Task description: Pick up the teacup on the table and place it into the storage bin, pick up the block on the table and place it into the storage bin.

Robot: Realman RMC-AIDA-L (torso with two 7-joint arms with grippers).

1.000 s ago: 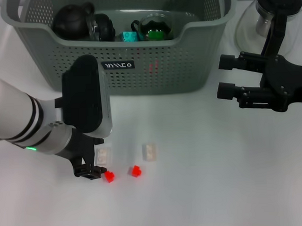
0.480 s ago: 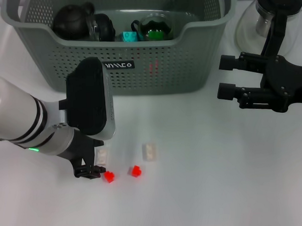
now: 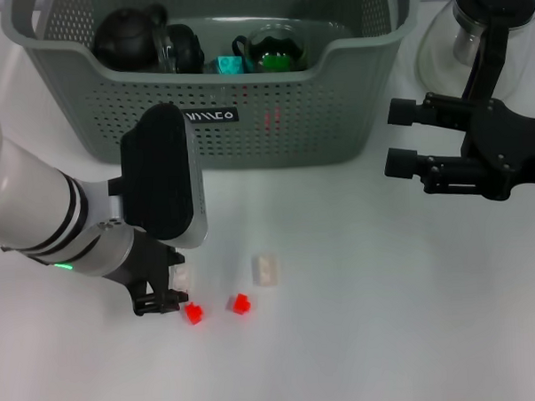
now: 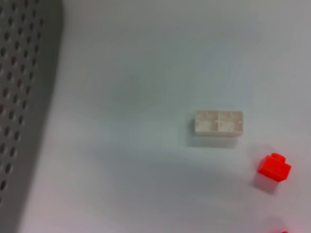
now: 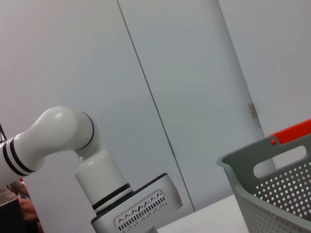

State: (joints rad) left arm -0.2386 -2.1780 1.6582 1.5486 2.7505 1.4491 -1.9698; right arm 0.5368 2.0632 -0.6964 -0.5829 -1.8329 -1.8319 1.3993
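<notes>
The grey-green storage bin (image 3: 273, 120) stands at the back of the table. It holds a black teapot (image 3: 127, 36), glassware with something green (image 3: 274, 49) and a teal block (image 3: 230, 64). No teacup shows on the table. My left gripper (image 3: 165, 298) is low over the table at a whitish block (image 3: 181, 275), which its wrist partly hides. A second whitish block (image 3: 266, 269) (image 4: 218, 122) and two red blocks (image 3: 194, 313) (image 3: 240, 303) lie close by. My right gripper (image 3: 402, 137) hangs open and empty to the right of the bin.
A glass pitcher with a dark lid (image 3: 477, 23) stands at the back right, behind my right arm. The perforated bin wall (image 4: 24, 97) is near my left wrist. The right wrist view shows a robot arm (image 5: 63, 136) and a basket corner (image 5: 272, 184).
My left wrist has shifted slightly to the right, staying low by the whitish block. The blocks and my right arm have not moved.
</notes>
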